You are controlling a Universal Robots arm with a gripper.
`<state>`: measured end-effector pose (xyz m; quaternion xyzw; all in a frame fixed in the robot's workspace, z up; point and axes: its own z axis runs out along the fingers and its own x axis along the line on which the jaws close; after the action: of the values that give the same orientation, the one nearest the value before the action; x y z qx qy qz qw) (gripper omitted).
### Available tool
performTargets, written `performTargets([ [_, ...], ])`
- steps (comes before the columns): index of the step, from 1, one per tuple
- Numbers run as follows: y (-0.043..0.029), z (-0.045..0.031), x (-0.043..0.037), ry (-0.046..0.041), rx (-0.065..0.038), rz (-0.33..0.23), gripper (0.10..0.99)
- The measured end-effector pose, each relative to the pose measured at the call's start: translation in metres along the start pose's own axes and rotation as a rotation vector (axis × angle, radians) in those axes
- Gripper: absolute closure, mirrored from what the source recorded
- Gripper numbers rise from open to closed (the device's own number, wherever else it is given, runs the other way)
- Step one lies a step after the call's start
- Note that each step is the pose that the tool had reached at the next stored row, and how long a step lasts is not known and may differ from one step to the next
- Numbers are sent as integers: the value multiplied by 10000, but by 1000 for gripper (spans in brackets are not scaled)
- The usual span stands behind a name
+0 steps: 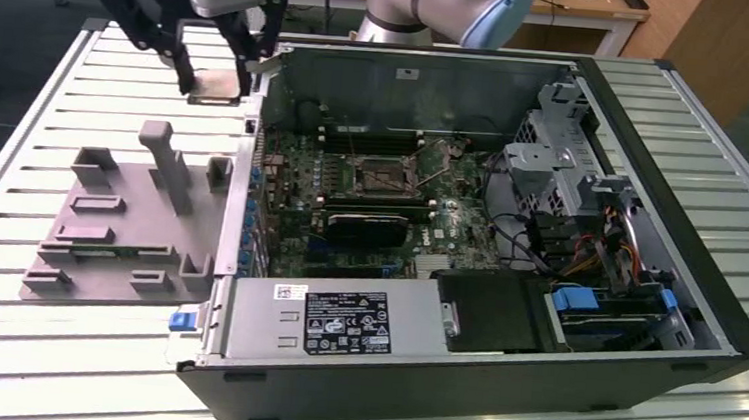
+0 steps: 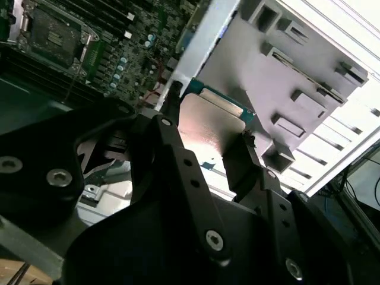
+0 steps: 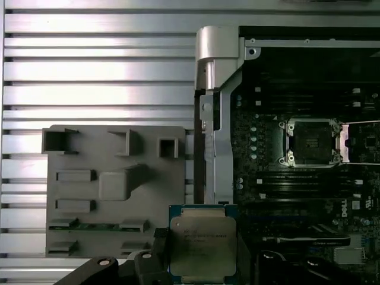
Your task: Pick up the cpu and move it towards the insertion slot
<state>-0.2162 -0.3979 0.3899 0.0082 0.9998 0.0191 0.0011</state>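
first wrist view: pincer [image 3: 202,261] grips cpu [image 3: 202,244] edges.

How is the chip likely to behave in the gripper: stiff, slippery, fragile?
The chip looks flat and rigid, so probably stiff. Its shiny metal top suggests it could slip. The gripper pinches its thin edges, so it may twist if bumped.

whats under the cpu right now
In the first wrist view, the cpu, held in the pincer, hangs over the case wall; what lies directly beneath is covered.

Exterior view high over the open computer case [image 1: 480,238]; both wrist views closer, sharing its motherboard [image 3: 309,148].
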Motion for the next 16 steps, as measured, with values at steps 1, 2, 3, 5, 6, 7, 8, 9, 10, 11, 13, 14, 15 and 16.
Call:
performTargets([
  [1,1,0,-45,3,0,-1,549],
  [2,1,0,-90,7,0,-2,549],
  [3,2,-1,-139,11,2,-1,549],
  [5,4,1,-229,16,0,0,549],
  [6,4,1,-274,19,0,-1,549],
  [7,5,1,-319,22,0,-1,549],
  [8,6,1,-364,25,0,0,549],
  [9,7,0,-409,30,2,0,549],
  [10,7,1,-454,32,1,-1,549],
  [11,8,1,-503,35,1,0,549],
  [13,10,1,-592,38,1,0,549],
  [14,10,2,-638,40,1,0,549],
  [15,11,2,-683,42,1,1,549],
  [16,12,2,-727,44,1,1,549],
])
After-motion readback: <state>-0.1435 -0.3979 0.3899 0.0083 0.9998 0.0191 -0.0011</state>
